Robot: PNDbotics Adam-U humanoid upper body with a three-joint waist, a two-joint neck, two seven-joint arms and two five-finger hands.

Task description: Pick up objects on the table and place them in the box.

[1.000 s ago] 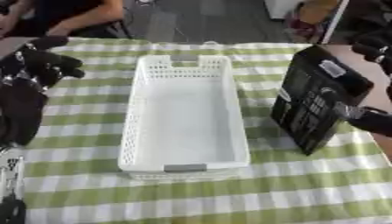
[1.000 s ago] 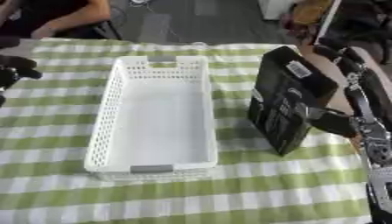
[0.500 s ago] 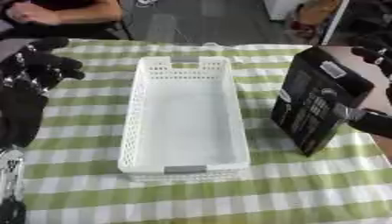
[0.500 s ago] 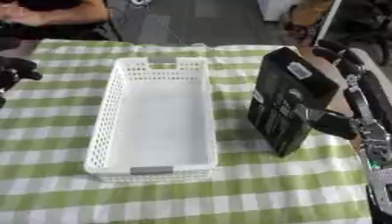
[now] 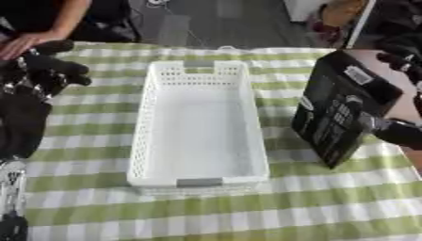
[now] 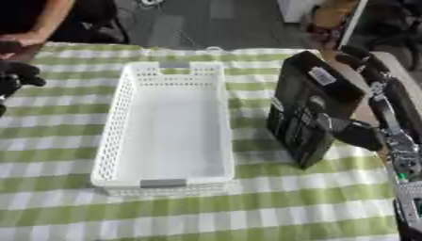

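A tall black box (image 6: 309, 110) with white print stands upright, right of the white perforated basket (image 6: 111, 136). My right hand (image 6: 360, 135) is open around it: the thumb is at its front face low down, and the fingers (image 6: 364, 63) are held out behind it, clear of its top edge. The basket lies lengthwise in the middle of the table with nothing inside it. At the left edge my left hand (image 5: 43, 70) is held up, apart from the basket, its fingers relaxed and holding nothing.
A green and white checked cloth (image 6: 247, 207) covers the table. The table's right edge runs close behind the black box, with a bare brownish strip (image 6: 367, 101) there. Beyond the far edge is grey floor.
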